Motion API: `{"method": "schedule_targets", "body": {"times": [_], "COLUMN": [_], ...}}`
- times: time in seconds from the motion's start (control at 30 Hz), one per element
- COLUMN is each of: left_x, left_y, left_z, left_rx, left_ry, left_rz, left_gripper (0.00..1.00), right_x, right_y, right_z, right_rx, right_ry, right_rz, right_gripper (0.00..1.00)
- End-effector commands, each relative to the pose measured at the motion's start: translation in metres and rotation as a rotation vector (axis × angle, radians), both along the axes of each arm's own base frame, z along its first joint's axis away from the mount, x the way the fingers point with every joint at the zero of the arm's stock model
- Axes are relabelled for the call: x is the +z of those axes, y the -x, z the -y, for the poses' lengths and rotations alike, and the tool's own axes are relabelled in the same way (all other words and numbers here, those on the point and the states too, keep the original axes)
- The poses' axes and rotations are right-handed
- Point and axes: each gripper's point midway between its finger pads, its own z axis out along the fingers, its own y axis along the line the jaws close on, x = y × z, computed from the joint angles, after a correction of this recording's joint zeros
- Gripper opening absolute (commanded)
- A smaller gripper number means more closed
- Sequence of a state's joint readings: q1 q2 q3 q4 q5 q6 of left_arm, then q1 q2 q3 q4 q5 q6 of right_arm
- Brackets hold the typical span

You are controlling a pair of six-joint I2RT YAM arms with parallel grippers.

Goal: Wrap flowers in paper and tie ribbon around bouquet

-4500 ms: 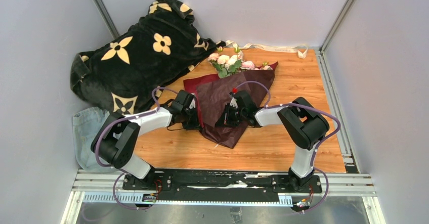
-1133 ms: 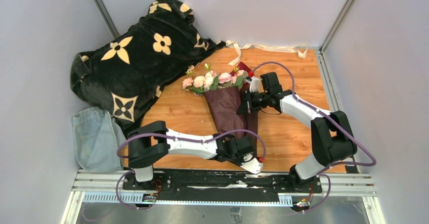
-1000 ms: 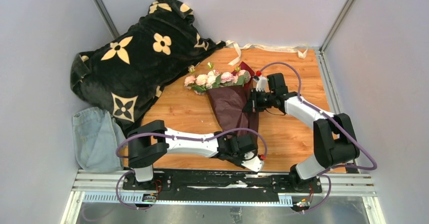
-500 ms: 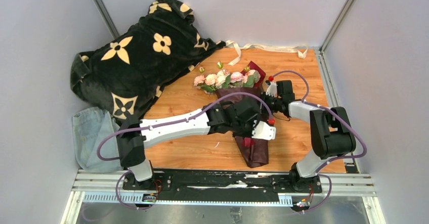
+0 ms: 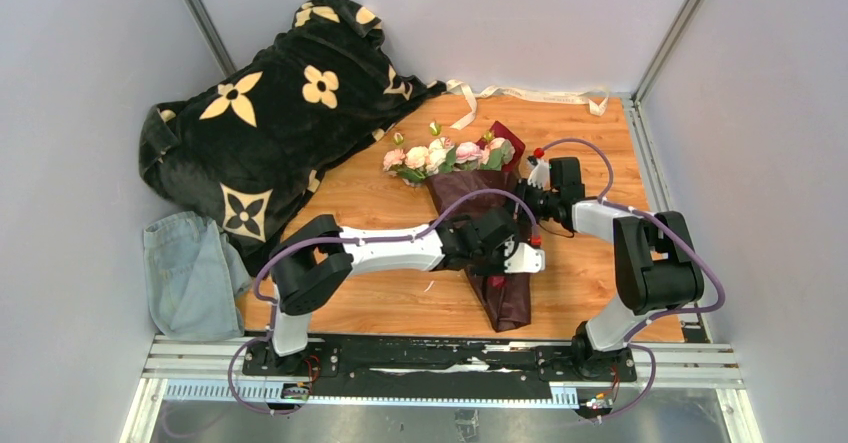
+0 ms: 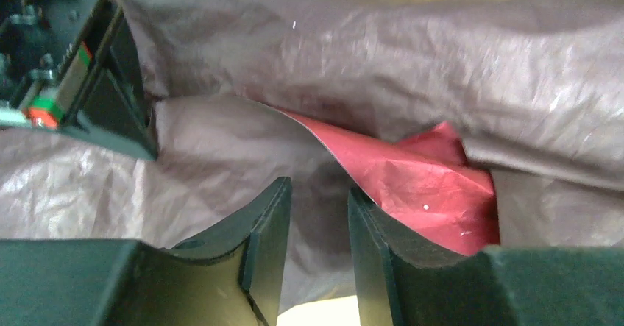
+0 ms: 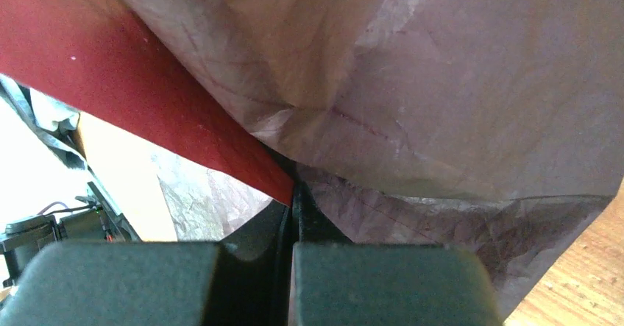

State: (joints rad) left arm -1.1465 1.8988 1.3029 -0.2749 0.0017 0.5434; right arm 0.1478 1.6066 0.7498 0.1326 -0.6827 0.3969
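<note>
The bouquet lies on the wooden table: pink and cream flowers (image 5: 445, 155) stick out of a long cone of dark maroon paper (image 5: 508, 301) that points toward the near edge. My left gripper (image 5: 497, 268) reaches across from the left and hovers over the cone's middle. In the left wrist view its jaws (image 6: 318, 193) stand apart over crinkled paper (image 6: 441, 61), with nothing clamped between them. My right gripper (image 5: 528, 203) is at the cone's right edge, and the right wrist view shows it (image 7: 294, 188) shut on a paper (image 7: 456, 83) fold. The cream ribbon (image 5: 520, 93) lies loose along the back wall.
A black blanket (image 5: 260, 113) with cream flower prints is heaped at the back left, partly over the table. Blue denim cloth (image 5: 190, 273) lies at the left, beside the table. Grey walls close in both sides. The right gripper's body (image 6: 66, 76) shows at the left wrist view's upper left.
Over the last second the left gripper went from the cone's near tip up to its middle, and the bouquet shifted right. Since half a second ago the left elbow has folded in.
</note>
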Motion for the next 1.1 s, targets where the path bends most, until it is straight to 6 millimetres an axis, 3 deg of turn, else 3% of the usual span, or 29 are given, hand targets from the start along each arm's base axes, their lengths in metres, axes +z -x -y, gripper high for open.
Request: {"method": "schedule_targets", "body": {"times": [0.0, 0.13, 0.3, 0.53, 0.63, 0.7, 0.83, 1.07], "left_x": [0.002, -0.013, -0.034, -0.046, -0.045, -0.043, -0.037, -0.028], "left_y": [0.009, 0.006, 0.002, 0.008, 0.008, 0.008, 0.006, 0.009], "left_z": [0.035, 0.037, 0.032, 0.028, 0.028, 0.028, 0.026, 0.012], "left_rx": [-0.063, -0.083, -0.099, -0.096, -0.095, -0.094, -0.076, -0.053], "left_ry": [0.083, 0.050, -0.016, -0.036, -0.035, -0.036, -0.028, -0.033], "left_rz": [-0.067, -0.049, -0.033, -0.066, -0.069, -0.066, -0.062, -0.075], "left_gripper": [0.46, 0.54, 0.56, 0.56, 0.56, 0.56, 0.56, 0.57], "right_x": [-0.003, -0.005, 0.003, 0.027, 0.014, -0.002, -0.037, -0.065], "right_y": [-0.001, -0.001, 0.005, 0.026, 0.037, 0.042, 0.048, 0.064], "right_z": [0.004, 0.011, 0.032, 0.123, 0.137, 0.132, 0.106, 0.047], "right_rx": [-0.036, -0.060, -0.115, -0.368, -0.408, -0.370, -0.252, -0.120], "right_ry": [-0.014, 0.034, 0.165, 0.572, 0.603, 0.592, 0.522, 0.369], "right_rz": [-0.012, -0.025, -0.052, -0.118, -0.168, -0.224, -0.343, -0.379], "right_gripper": [0.00, 0.10, 0.29, 0.49, 0.50, 0.45, 0.25, 0.09]}}
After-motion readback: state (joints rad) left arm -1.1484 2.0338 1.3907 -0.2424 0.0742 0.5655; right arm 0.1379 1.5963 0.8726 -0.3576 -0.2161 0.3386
